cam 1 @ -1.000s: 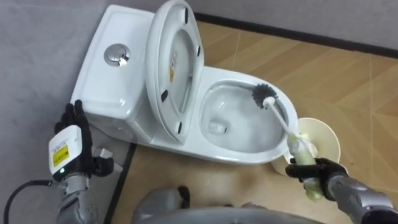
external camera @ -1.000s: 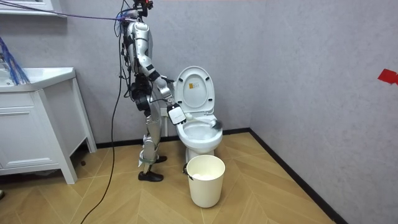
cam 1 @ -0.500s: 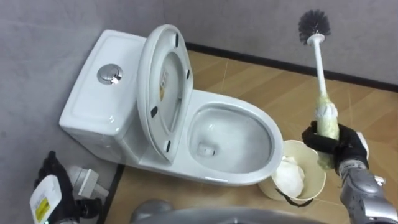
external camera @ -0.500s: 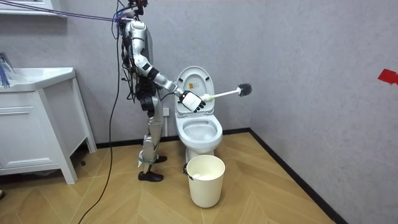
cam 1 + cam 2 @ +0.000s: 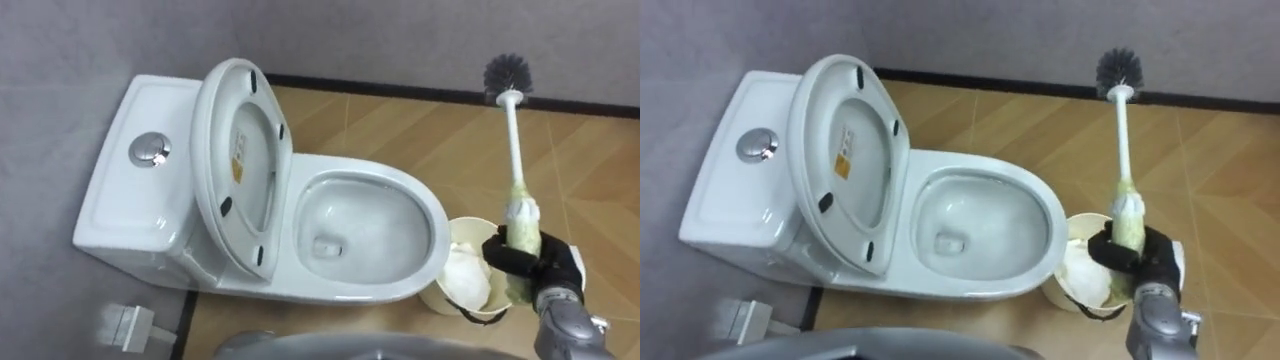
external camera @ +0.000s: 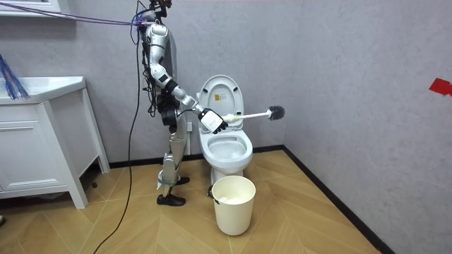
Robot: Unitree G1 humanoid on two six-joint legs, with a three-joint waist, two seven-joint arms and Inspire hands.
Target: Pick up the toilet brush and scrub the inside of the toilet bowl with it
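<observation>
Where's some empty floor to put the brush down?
Bare wood floor lies between the toilet and the baseboard, and right of the bin. The room view shows a wide patch between bin and grey wall. It is crowded at the bowl's front, where the bin stands. The right hand holds the brush.

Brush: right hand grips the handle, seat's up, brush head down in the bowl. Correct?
Not the head. The right hand does grip the brush by its handle and the seat is up, but the brush head is in the air, clear of the bowl, out over the floor. The left eye view shows it.
</observation>
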